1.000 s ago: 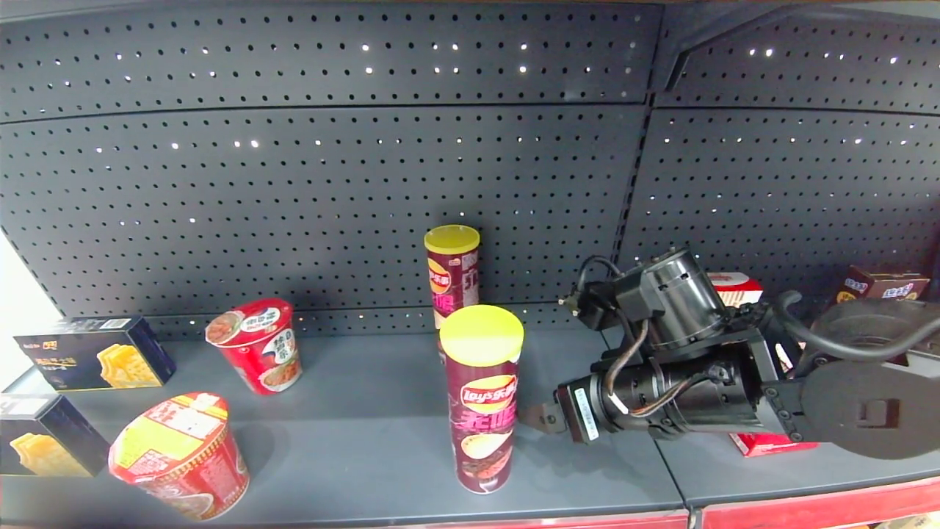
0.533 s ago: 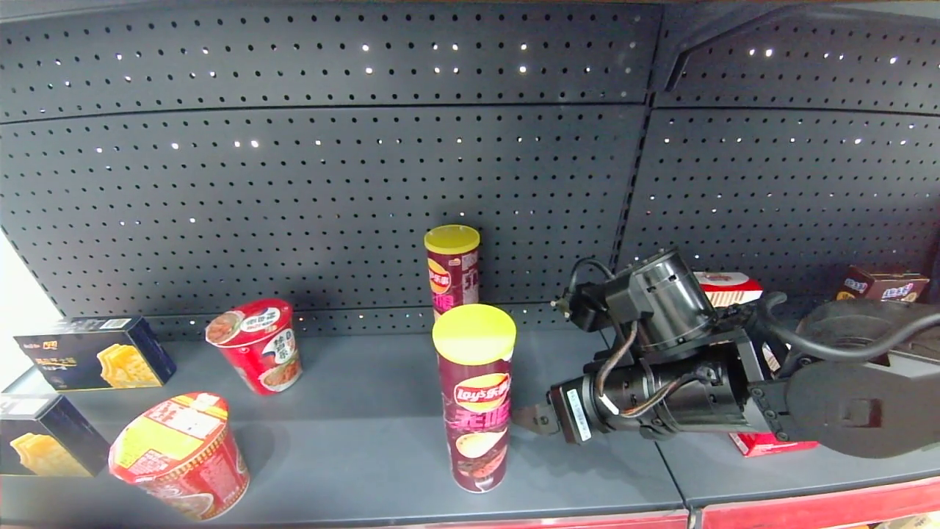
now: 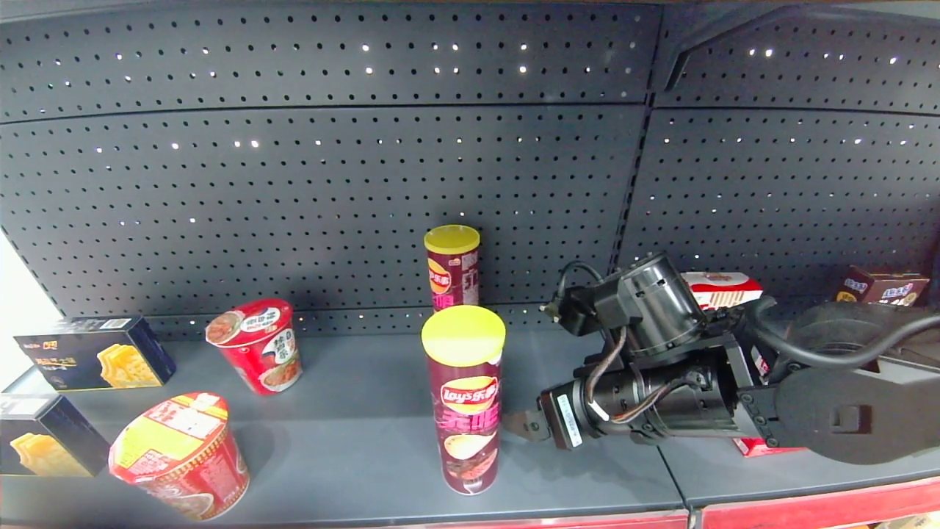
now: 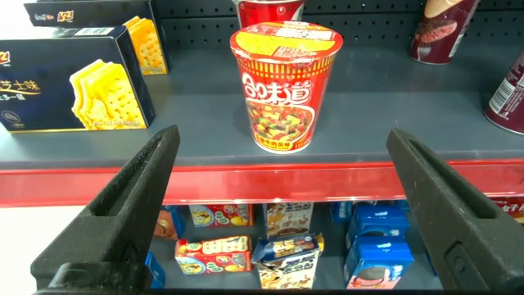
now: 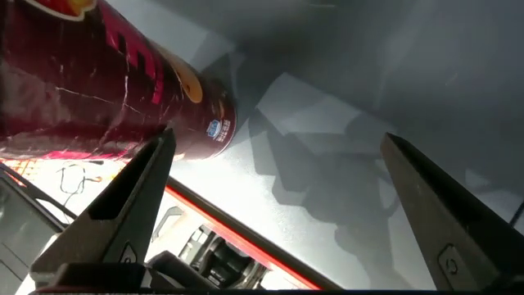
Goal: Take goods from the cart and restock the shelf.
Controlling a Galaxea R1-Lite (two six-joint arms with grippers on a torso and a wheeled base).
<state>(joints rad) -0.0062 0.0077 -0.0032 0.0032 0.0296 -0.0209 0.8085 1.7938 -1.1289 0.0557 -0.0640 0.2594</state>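
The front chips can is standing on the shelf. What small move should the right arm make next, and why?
Probably draw the right gripper straight back from the front chips can. Its fingers are open and the can stands upright on the shelf, roughly in line with the rear can, so it looks placed. Go slowly: one finger is close beside it.

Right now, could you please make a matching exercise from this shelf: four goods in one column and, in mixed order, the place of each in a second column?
Goods:
1. front chips can
2. rear chips can
3. front noodle cup
4. red and white box

Places:
A. at the back, by the perforated wall
B. partly hidden behind the right arm
C. next to the right gripper
D. beside the front cracker box

Pairs: 1-C, 2-A, 3-D, 4-B.
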